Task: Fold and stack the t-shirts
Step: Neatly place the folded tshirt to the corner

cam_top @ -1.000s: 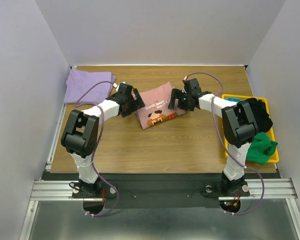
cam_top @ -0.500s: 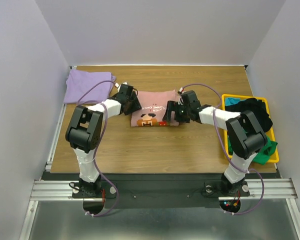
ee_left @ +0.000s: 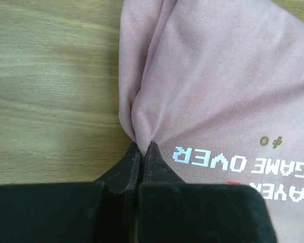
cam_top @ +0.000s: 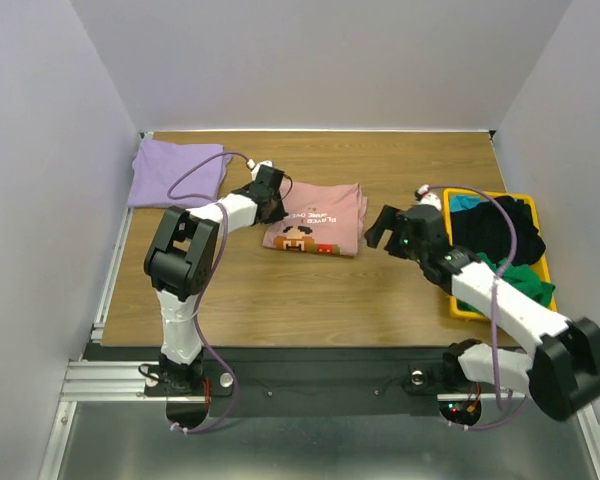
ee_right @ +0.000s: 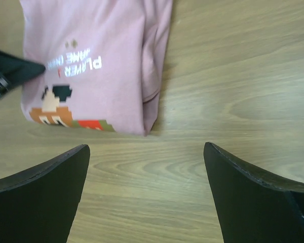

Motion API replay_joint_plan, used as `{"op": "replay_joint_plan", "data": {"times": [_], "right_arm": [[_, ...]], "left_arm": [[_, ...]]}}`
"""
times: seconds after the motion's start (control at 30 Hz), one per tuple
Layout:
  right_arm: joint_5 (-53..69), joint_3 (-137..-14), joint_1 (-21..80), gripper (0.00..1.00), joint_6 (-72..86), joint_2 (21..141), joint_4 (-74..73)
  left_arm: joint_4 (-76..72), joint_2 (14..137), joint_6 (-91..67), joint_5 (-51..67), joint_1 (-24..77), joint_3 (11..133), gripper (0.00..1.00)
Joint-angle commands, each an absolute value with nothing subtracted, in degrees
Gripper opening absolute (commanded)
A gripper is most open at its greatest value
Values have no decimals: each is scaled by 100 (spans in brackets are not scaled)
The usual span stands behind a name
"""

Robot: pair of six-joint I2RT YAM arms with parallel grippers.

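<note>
"On the wooden table (cam_top: 310,290), mid-width: what lies there?" asks K.

"One pink t-shirt (cam_top: 315,218) — folded to a rectangle, print up, pixel figure and white lettering showing. The lavender t-shirt (cam_top: 175,172) lies at the far left corner, well apart."

"State of the left gripper (cam_top: 273,206)?"

"Jaws pressed together on a pinch of the pink t-shirt's left edge. Wrist view: cloth puckers up from the fingertips (ee_left: 122,169)."

"And the right gripper (cam_top: 383,228)?"

"Jaws wide apart, nothing between them. It hangs over bare wood just right of the pink t-shirt — not touching it."

"Others?"

"The black t-shirt (cam_top: 505,222), green t-shirt (cam_top: 530,290) and teal t-shirt (cam_top: 467,203) are heaped in the yellow bin (cam_top: 525,199) at the table's right edge."
</note>
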State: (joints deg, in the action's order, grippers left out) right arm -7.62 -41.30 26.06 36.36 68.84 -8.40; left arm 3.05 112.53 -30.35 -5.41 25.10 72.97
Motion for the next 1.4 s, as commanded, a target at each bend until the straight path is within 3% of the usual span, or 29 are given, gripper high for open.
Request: {"op": "replay_joint_plan", "data": {"times": [0.0, 0.2, 0.47, 0.87, 1.37], "right_arm": [[-1836, -3745, 2584, 100, 3762, 5812, -1098], [-2153, -3393, 2575, 100, 3885, 4712, -1248], [-2276, -3322, 2584, 100, 3911, 4684, -1283], [-2566, -3357, 2575, 100, 3929, 5097, -1283], [-2487, -3463, 2575, 100, 3955, 5555, -1283]], "left_arm": [[966, 11215, -2672, -1457, 2584, 7681, 0], [1090, 10855, -1875, -2985, 2593, 8128, 0], [793, 10732, -432, -4780, 2505, 8631, 0], [-378, 11109, 1510, -5150, 1715, 9851, 0], [-229, 10917, 1986, -5019, 1450, 10688, 0]]}}
